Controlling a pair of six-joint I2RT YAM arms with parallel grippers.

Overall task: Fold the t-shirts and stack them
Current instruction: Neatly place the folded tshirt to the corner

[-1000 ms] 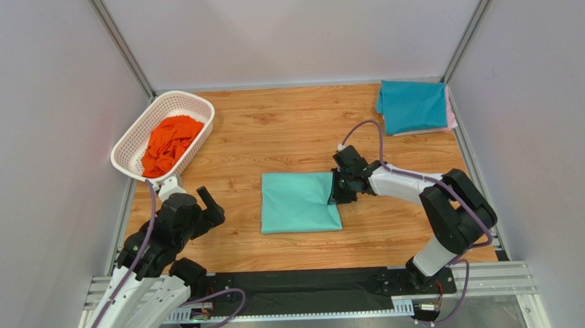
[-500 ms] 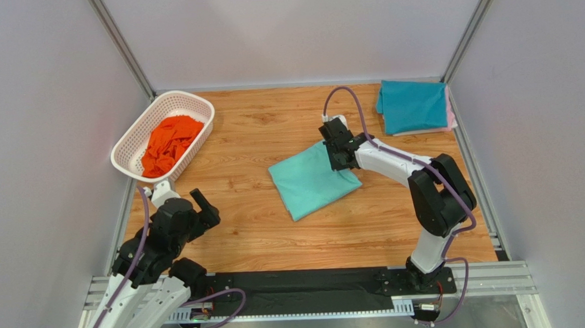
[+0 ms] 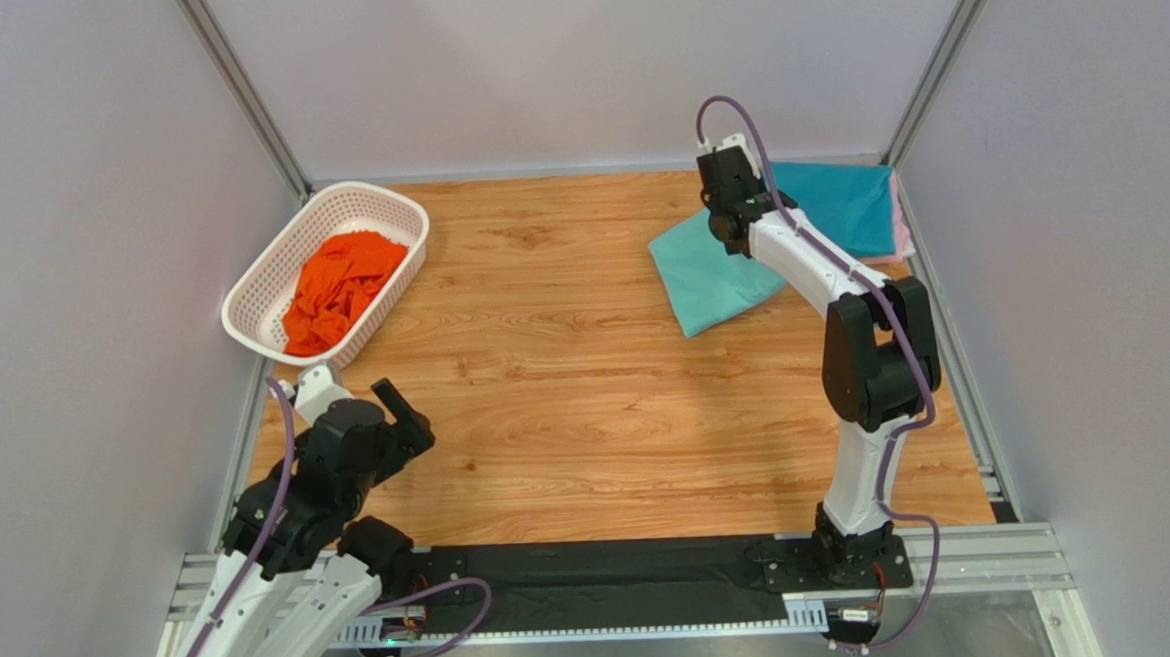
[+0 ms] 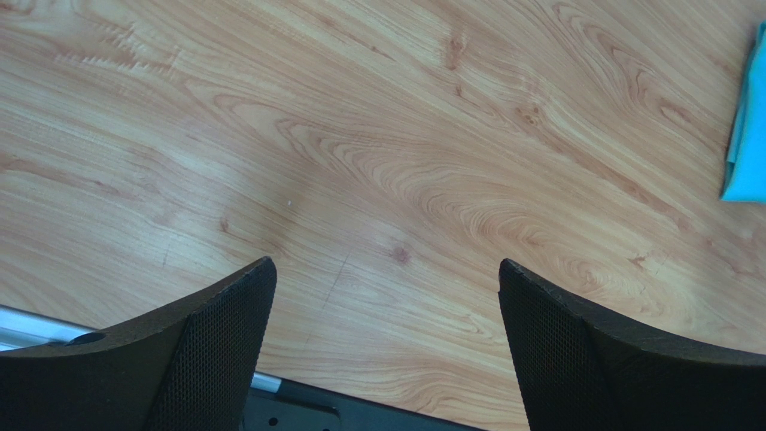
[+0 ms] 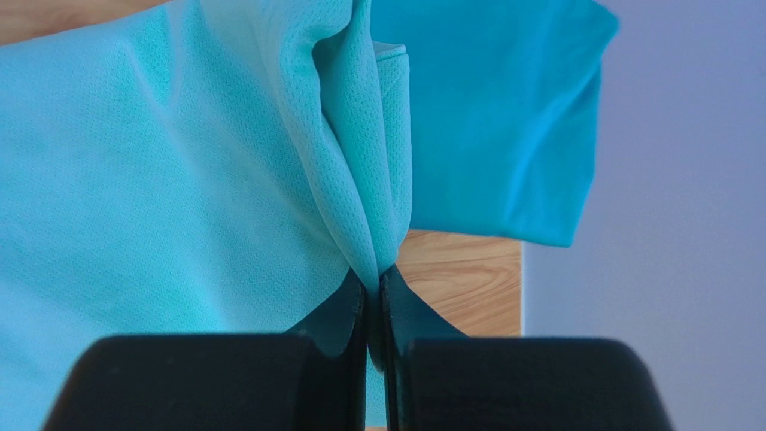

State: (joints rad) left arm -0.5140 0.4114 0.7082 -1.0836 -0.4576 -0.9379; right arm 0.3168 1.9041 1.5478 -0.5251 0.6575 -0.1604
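My right gripper is shut on the edge of the folded mint-green t-shirt, pinching a bunch of its cloth. The tee lies at the back right, tilted. Beside it the folded teal t-shirt lies on a pink one in the far right corner; the teal one also shows in the right wrist view. The orange t-shirt is crumpled in the white basket. My left gripper is open and empty over bare wood near the front left, its fingers wide apart.
The enclosure's grey walls stand close on the left, right and back. A black rail runs along the near edge. A corner of mint cloth shows at the right edge of the left wrist view.
My right gripper has dragged the mint-green tee from the table's middle to the back right, up against the teal stack. My left arm has stayed almost still.
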